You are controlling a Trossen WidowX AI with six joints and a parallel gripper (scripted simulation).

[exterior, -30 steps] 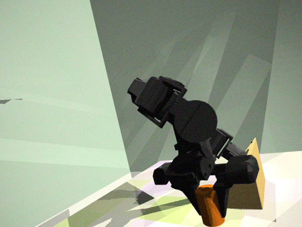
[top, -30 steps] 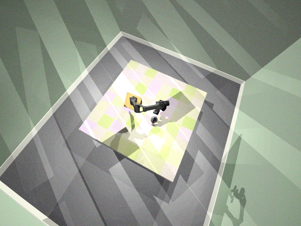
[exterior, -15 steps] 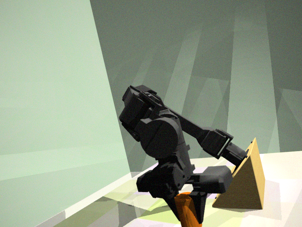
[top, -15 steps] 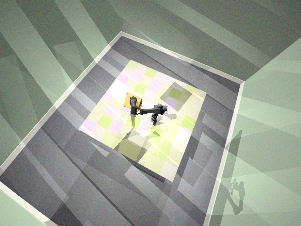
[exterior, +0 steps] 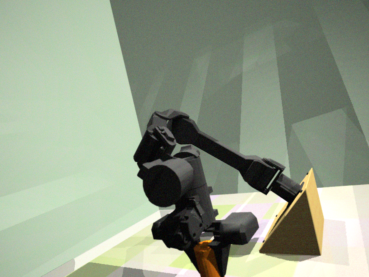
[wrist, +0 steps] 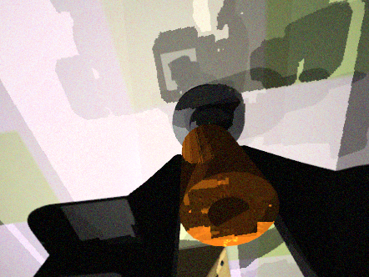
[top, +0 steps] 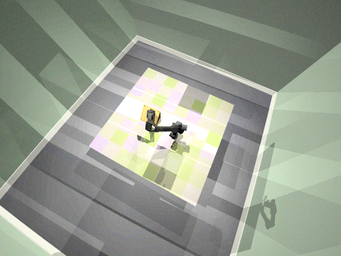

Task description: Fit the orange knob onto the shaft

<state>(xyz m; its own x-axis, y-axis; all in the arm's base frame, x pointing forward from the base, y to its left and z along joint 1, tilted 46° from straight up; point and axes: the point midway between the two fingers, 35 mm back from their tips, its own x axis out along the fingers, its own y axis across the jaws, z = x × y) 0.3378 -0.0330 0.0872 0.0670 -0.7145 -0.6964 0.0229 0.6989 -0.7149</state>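
Note:
The orange knob [exterior: 205, 258] [wrist: 230, 188] is held between the fingers of my gripper [exterior: 211, 268] [wrist: 209, 155], which is shut on it. In the wrist view a dark D-shaped opening shows in the knob's near end, its straight edge facing lower right. The round pedestal [wrist: 208, 93] lies beyond the knob's far end, with the dark shaft [wrist: 212, 114] at its middle. The knob's far end overlaps the pedestal's lower part in that view. The height gap and any contact cannot be told. In the exterior view the knob leans and its lower end is cut off.
A tan wedge [top: 145, 110] [exterior: 293, 235] [wrist: 219, 267] stands at the arm's base, with the arm mounted on its sloped face. The checkered mat [top: 193, 192] lies under everything. Shadows of the arm fall around the pedestal. A low pale wall [top: 264, 132] borders the floor.

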